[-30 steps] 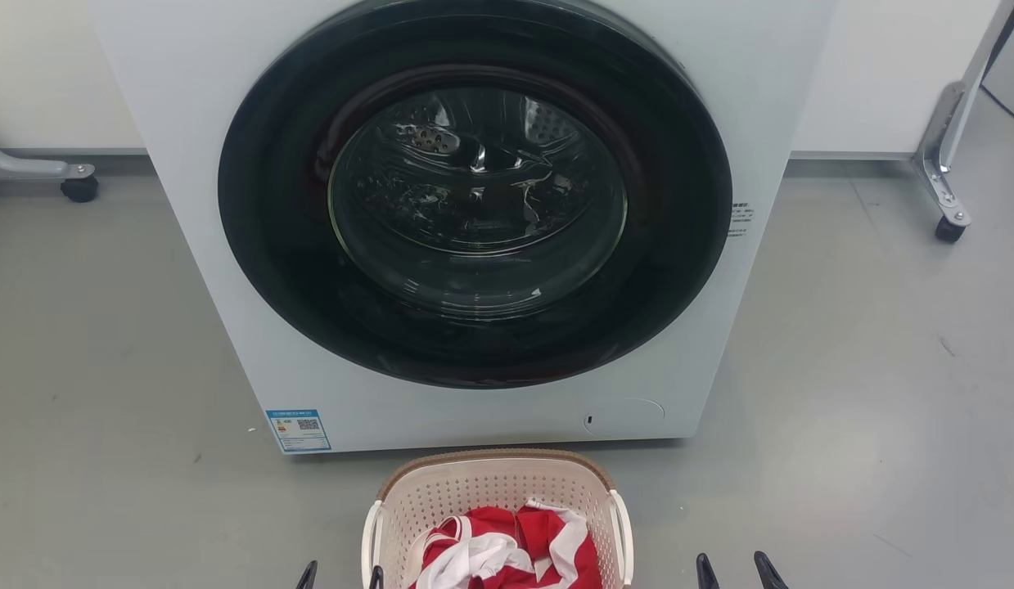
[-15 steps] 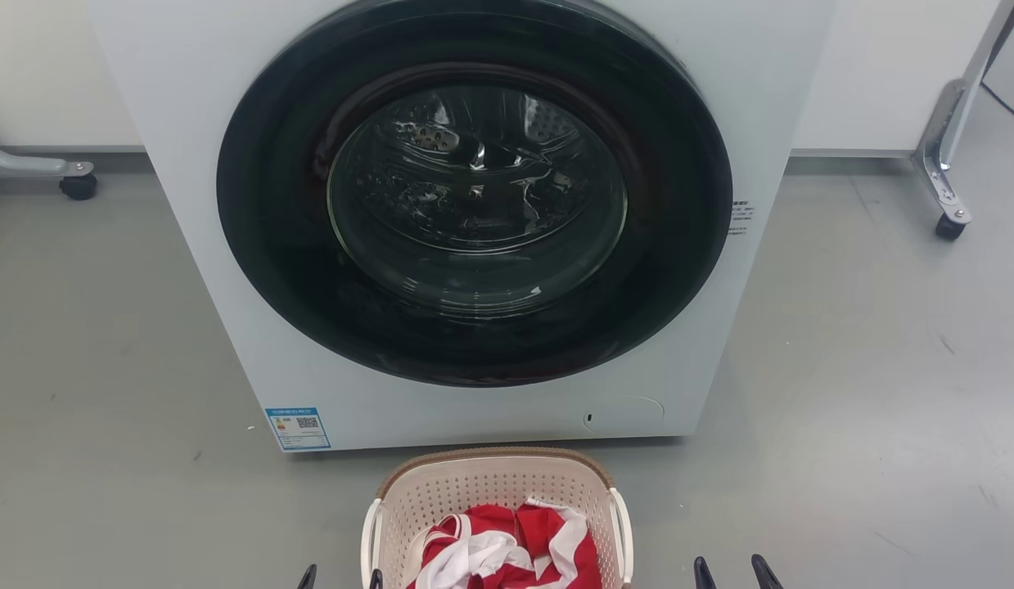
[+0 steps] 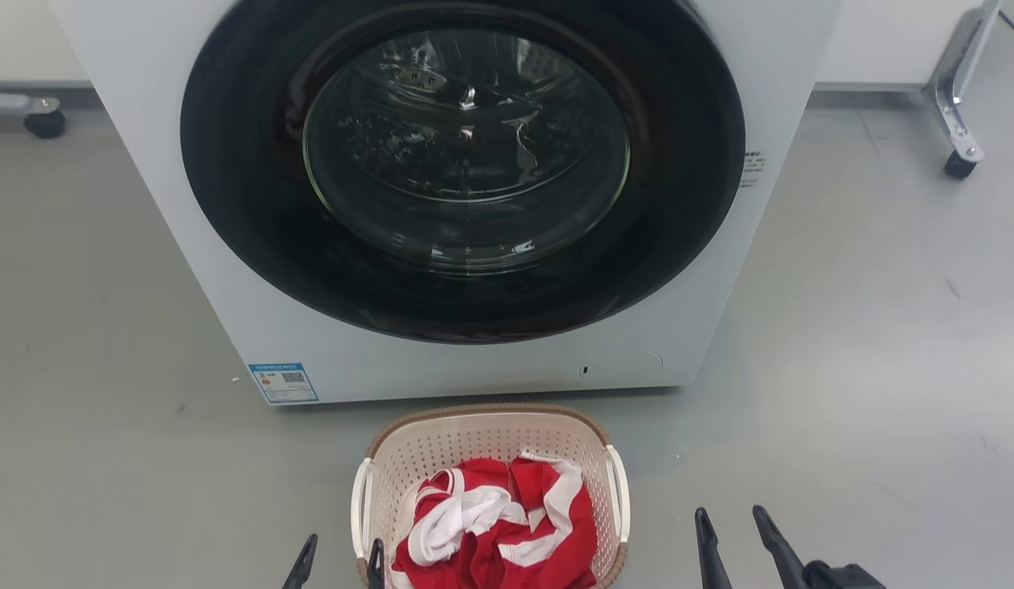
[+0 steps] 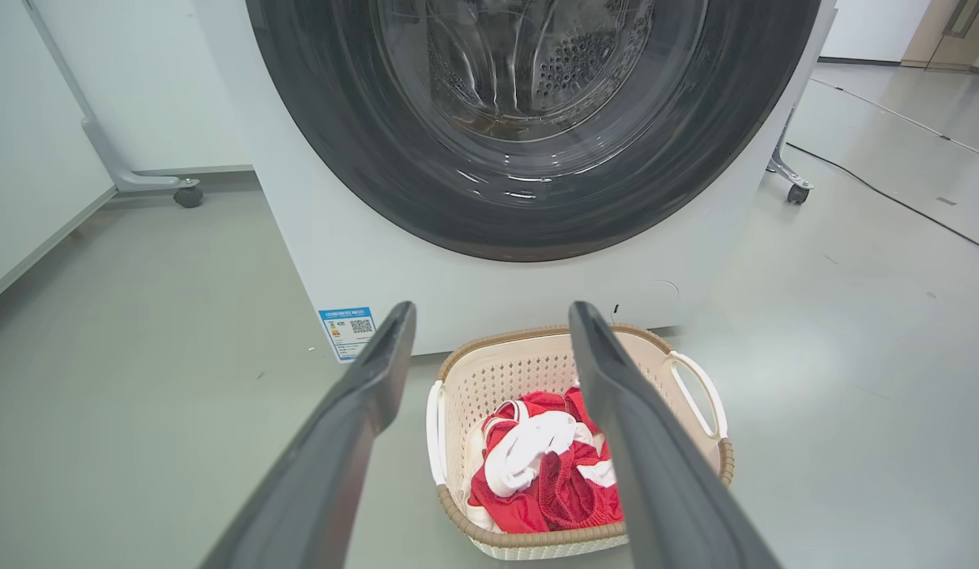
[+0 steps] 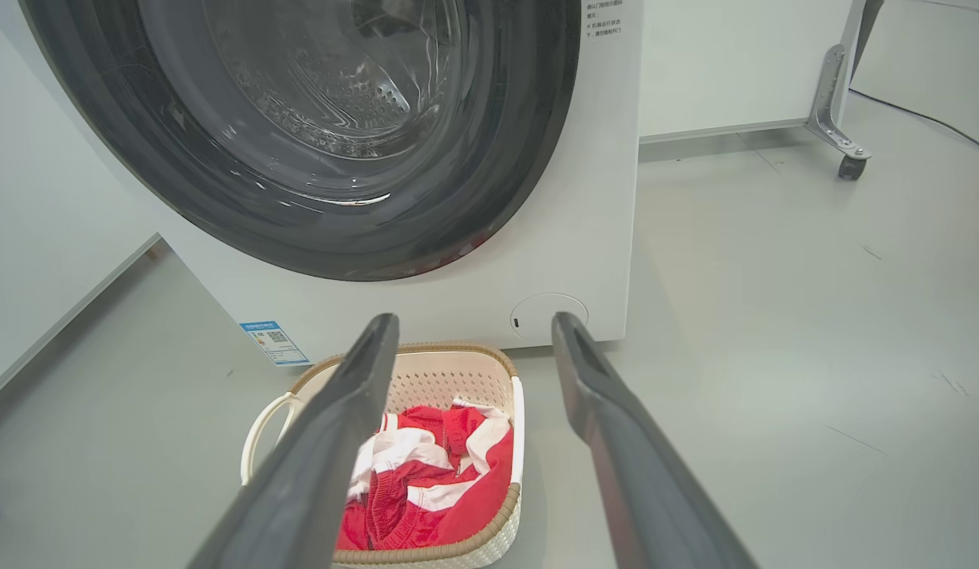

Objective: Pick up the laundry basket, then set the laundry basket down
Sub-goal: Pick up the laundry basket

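**laundry basket (image 3: 474, 442) down on floor (image 3: 105, 327), nothing gripped**

Basket sits bottom centre of head view, just in front of washing machine (image 3: 441, 372), red-and-white clothes (image 3: 494, 523) inside. left gripper (image 3: 344, 546) at lower left, fingers apart, tips beside the basket's left handle (image 3: 359, 507). right gripper (image 3: 730, 515) at lower right, fingers apart, clear of basket.

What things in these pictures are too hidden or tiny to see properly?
Near end of the cream perforated plastic laundry basket: cut off by the head view's bottom edge.
Basket's floor: covered by the crumpled red-and-white clothes, every view.
Print on the blue sticker on the white washing machine: too small, every view.
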Available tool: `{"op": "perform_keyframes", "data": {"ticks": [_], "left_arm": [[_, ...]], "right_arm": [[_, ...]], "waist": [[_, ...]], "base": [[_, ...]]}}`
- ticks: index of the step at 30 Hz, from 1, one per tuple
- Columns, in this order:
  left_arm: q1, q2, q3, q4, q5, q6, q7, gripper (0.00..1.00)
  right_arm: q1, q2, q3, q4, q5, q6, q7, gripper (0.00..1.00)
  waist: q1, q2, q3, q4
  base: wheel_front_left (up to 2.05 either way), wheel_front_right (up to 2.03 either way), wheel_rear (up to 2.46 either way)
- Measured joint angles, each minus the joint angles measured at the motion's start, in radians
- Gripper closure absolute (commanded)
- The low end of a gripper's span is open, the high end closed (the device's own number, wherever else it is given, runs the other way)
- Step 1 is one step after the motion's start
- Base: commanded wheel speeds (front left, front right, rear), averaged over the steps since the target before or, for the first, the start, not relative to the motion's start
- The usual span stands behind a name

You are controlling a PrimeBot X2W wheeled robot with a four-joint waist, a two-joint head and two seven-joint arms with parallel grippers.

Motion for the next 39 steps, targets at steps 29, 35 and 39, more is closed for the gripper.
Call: {"op": "perform_keyframes", "data": {"ticks": [29,35,39], "left_arm": [[-0.434,-0.017,0.038,0.212,-0.022,-0.007,0.0,0.0],[-0.514,-0.02,0.053,0.266,-0.026,-0.007,0.0,0.0],[-0.567,-0.021,0.059,0.3,-0.032,-0.007,0.0,0.0]], "right_arm": [[-0.445,-0.006,-0.087,0.199,-0.004,0.035,0.0,0.0],[-0.544,-0.007,-0.091,0.241,-0.005,0.044,-0.001,0.0],[-0.609,-0.009,-0.091,0.27,-0.01,0.047,-0.005,0.0]], "waist": [[0.0001,0.0002,0.407,-0.003],[0.0002,0.0002,0.496,0.006],[0.0001,0.0002,0.556,0.013]], "base": [[0.0,0.0,0.0],[0.0,0.0,0.0],[0.0,0.0,0.0]]}}
